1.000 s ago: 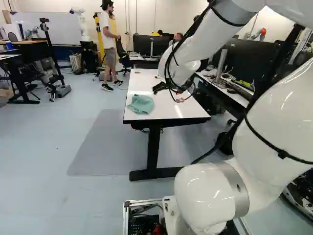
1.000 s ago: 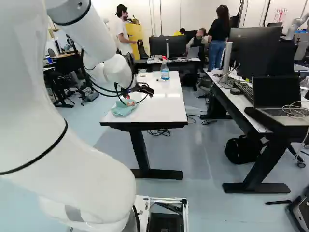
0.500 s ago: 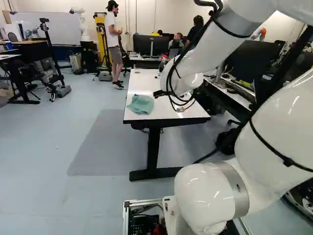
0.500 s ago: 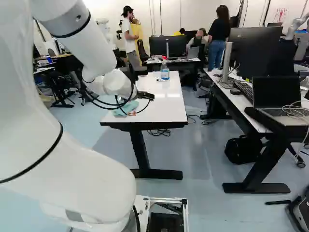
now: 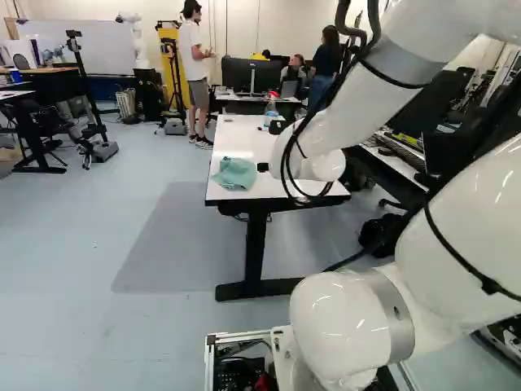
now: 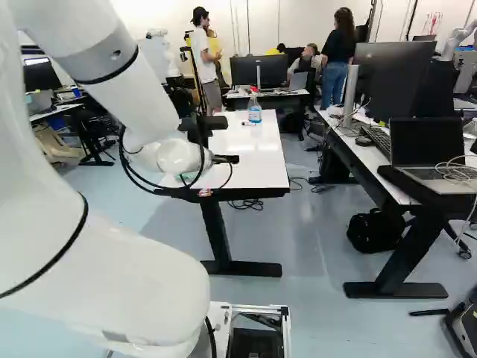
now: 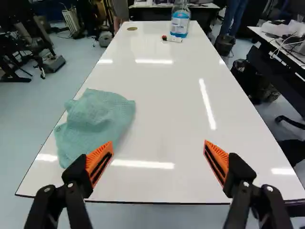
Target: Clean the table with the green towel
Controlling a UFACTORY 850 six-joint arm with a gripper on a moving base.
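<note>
In the right base view my gripper point(image 6: 226, 159) is partly hidden behind the white wrist, over the near part of the white table point(image 6: 257, 168). The wrist view shows the gripper point(image 7: 158, 143) with its orange-padded fingers wide apart and nothing between them. A crumpled green towel point(image 7: 97, 121) lies on the tabletop near its left long edge, ahead of and beside the left finger, not gripped. The left base view shows the towel point(image 5: 235, 173) left of the wrist; in the right base view the arm hides nearly all of it.
A spray bottle point(image 7: 180, 21) with blue liquid stands at the table's far end, a small white item point(image 7: 174, 39) beside it. To the right runs a desk point(image 6: 358, 153) with monitors and a laptop point(image 6: 428, 153). Another robot point(image 5: 133, 37) stands far back.
The arm's wrist has swung and turned, so the gripper now faces away along the table. The towel has not moved, and the base has stayed in place.
</note>
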